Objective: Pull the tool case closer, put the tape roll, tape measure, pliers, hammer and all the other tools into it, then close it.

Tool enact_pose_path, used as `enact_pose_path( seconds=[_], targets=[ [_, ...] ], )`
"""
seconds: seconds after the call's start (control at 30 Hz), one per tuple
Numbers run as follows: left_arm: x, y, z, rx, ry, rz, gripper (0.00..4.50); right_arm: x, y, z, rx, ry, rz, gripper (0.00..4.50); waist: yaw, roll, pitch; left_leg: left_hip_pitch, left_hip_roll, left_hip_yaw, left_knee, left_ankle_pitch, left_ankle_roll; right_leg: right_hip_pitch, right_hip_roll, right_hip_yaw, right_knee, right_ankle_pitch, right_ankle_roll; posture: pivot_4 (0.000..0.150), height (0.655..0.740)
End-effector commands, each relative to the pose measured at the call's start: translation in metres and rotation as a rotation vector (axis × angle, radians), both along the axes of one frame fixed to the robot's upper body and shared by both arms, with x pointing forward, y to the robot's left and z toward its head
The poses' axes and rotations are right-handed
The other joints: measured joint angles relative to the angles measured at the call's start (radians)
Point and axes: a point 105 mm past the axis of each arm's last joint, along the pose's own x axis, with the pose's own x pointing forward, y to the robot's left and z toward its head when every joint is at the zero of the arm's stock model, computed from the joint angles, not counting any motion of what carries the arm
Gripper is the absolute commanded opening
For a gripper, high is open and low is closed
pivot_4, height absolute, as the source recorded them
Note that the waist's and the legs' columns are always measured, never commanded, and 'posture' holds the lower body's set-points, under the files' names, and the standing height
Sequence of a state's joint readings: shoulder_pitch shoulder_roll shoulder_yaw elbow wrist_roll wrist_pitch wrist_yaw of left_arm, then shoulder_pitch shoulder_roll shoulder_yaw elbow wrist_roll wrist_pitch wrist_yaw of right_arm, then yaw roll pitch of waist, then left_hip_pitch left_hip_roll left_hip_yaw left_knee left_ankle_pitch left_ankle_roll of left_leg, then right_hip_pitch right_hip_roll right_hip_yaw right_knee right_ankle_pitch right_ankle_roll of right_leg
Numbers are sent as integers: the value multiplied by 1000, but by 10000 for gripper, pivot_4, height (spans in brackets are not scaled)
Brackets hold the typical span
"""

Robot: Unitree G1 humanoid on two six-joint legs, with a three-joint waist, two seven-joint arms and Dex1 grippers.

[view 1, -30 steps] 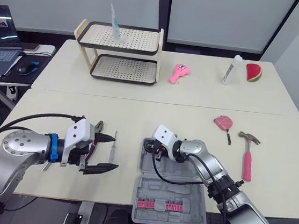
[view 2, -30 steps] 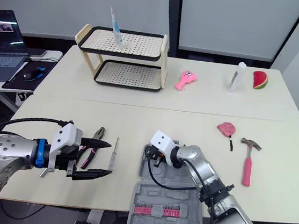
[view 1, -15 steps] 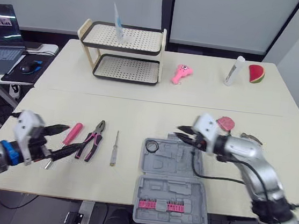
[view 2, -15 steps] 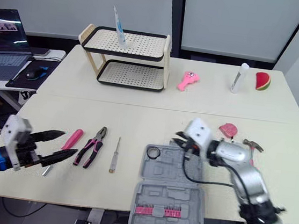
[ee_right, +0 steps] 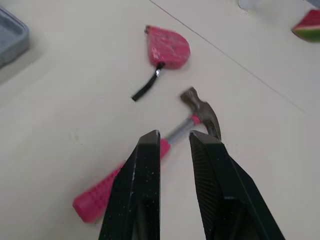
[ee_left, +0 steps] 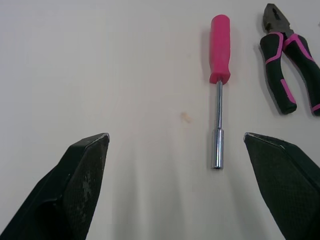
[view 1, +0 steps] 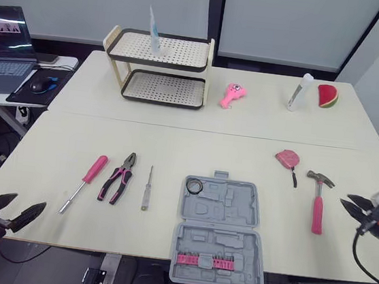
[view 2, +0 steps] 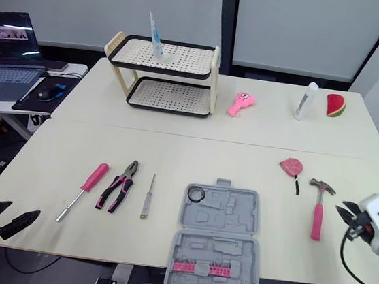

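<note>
The grey tool case lies open near the table's front edge. A black tape roll sits in its far left corner, and a strip of pink bits lies in its near half. Left of the case lie a small screwdriver, pink-and-black pliers and a pink-handled nut driver. To the right are the pink tape measure and a pink-handled hammer. My left gripper hangs open and empty off the front left corner. My right gripper, slightly open and empty, hovers just right of the hammer.
At the back stand a two-tier perforated rack with a tube on top, a pink toy, a white bottle and a watermelon slice. A laptop sits on a side desk at the far left.
Both arms have drawn back outward. My right gripper left the case's far left corner, where the tape roll now lies, and swung right past the hammer. My left gripper retreated to the front left corner.
</note>
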State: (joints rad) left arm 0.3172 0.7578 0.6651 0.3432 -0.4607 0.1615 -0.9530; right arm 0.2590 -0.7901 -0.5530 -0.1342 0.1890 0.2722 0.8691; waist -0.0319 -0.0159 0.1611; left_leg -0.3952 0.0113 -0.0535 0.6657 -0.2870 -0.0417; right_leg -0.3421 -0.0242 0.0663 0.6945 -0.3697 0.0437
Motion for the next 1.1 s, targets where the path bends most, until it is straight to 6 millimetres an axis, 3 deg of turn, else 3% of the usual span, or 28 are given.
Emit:
enact_pose_path(
  seconds=[0.03, 0.13, 0.3, 0.4, 0.5, 0.53, 0.73, 0.83, 0.9, 0.97, 1.07, 1.1],
  targets=[
    [-9, 7, 2, 11, -8, 22, 45000, -12, -8, 4, 0, 0, -1, 13733, -1, 0, 0, 0, 0, 0, 0, 0, 0, 0, 0, 0, 0, 0, 0, 1500, 7400],
    [-20, 8, -7, 6, 21, 34, 45000, -25, -7, -9, -7, 66, 26, 18382, -1, -1, 0, 1, 0, 1, -1, 0, 0, 1, 0, 1, -1, 0, 0, 1500, 7400],
    [-29, 8, -10, 13, 39, 27, 45000, -23, -5, -9, 8, 79, 34, 27697, -2, -1, -1, 4, 1, 1, -1, 0, 0, 4, 0, 1, -2, 0, 0, 1500, 7400],
    [-28, 5, -8, 17, 32, 7, 45000, -18, -4, -8, 6, 74, 38, 33518, -1, -1, -1, 7, 0, 1, -3, 0, 0, 7, 0, 1, -4, 0, 0, 1500, 7400],
    [-19, -10, 0, 22, 13, -81, 45000, -9, 0, -1, 9, 49, 47, 43121, 0, -2, -1, 7, 0, 1, -3, 0, 0, 8, 0, 1, -5, 0, -1, 1500, 7400],
    [-17, -15, 1, 23, 8, -106, 45000, -6, 1, 0, 11, 43, 51, 44155, 2, -2, -1, 7, 0, 1, -3, 0, 0, 8, 0, 1, -5, 0, -1, 1500, 7400],
    [17, -71, 23, 25, -52, -379, 45000, 11, 25, 12, 53, 16, 101, 44155, 4, -2, -1, 7, 0, 0, -3, 0, 0, 9, -1, 0, -5, 0, -1, 1500, 7400],
    [35, -116, 41, 34, -101, -581, 45000, 23, 44, 19, 95, -11, 116, 44155, 3, -2, -1, 7, 0, 0, -2, 0, 0, 9, -1, 1, -5, 0, -1, 1500, 7400],
    [45, -158, 55, 45, -113, -781, 45000, 32, 57, 20, 135, -26, 109, 44155, 4, -2, -1, 6, 0, 0, -2, 0, 0, 9, 0, 0, -5, 0, -1, 1500, 7400],
    [51, -180, 67, 25, -133, -855, 45000, 39, 61, 18, 135, -30, 82, 44155, 4, -2, -1, 5, 0, -1, -2, 0, 0, 9, 0, 0, -5, 0, -1, 1500, 7400],
    [59, -209, 85, 4, -164, -956, 45000, 49, 68, 15, 151, -43, 55, 38393, 2, -1, -1, 5, -1, 0, -2, 0, 0, 8, 1, 1, -6, 0, -1, 1500, 7400],
    [60, -218, 90, 2, -173, -992, 45000, 52, 71, 13, 166, -41, 50, 34412, 2, -1, -1, 4, -1, 0, -2, 0, 0, 7, 2, 1, -6, 0, -1, 1500, 7400]
  ],
)
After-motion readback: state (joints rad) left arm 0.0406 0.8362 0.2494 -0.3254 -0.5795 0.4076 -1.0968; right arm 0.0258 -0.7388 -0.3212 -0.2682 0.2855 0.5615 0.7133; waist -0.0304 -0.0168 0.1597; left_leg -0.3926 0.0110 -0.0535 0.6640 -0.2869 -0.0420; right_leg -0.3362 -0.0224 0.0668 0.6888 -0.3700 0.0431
